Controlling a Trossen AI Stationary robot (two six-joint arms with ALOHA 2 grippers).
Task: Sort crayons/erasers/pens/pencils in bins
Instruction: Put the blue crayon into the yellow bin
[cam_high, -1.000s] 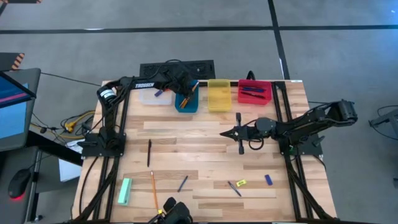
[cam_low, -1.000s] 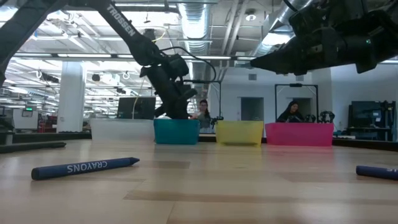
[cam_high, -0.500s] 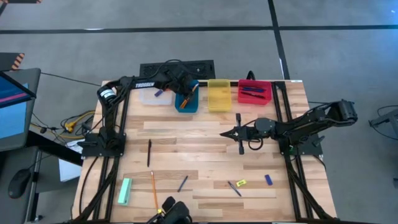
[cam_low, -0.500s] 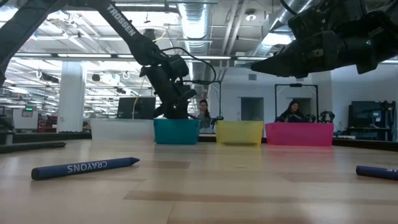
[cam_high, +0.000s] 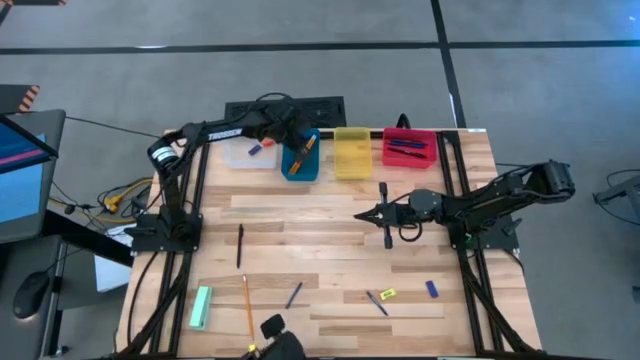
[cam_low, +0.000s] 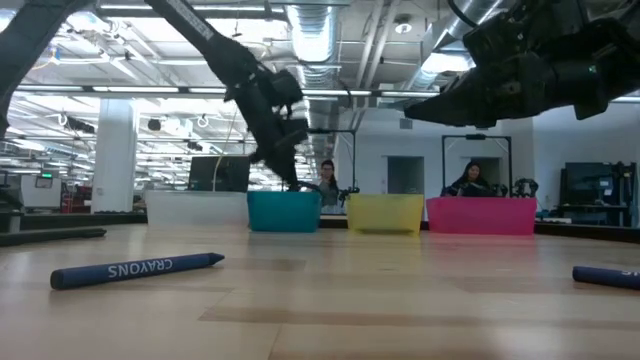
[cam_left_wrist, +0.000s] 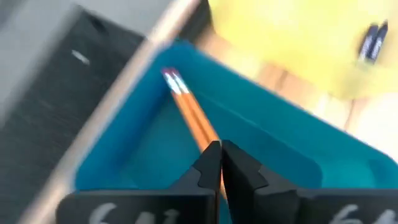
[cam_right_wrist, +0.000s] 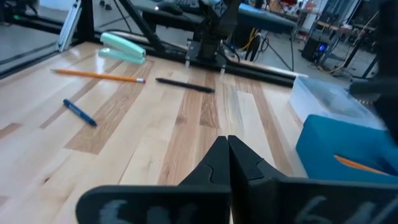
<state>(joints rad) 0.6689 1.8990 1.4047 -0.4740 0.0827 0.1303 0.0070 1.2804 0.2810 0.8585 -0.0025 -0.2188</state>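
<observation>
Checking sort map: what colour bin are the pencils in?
Blue bin, pencils inside; left wrist view shows it best.

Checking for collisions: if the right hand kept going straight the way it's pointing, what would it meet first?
The right hand points left across bare table. Nothing lies close ahead; the black pen and the left arm's base are farthest along, though height is unclear.

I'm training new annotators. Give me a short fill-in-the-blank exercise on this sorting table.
1. The thin orange pencils lie in the small ____ plastic bin.
2. The left pincer, shut, hangs over the ____ bin.
3. The dark pens lie in the small ____ plastic bin.

Missing: blue; blue; red
</observation>
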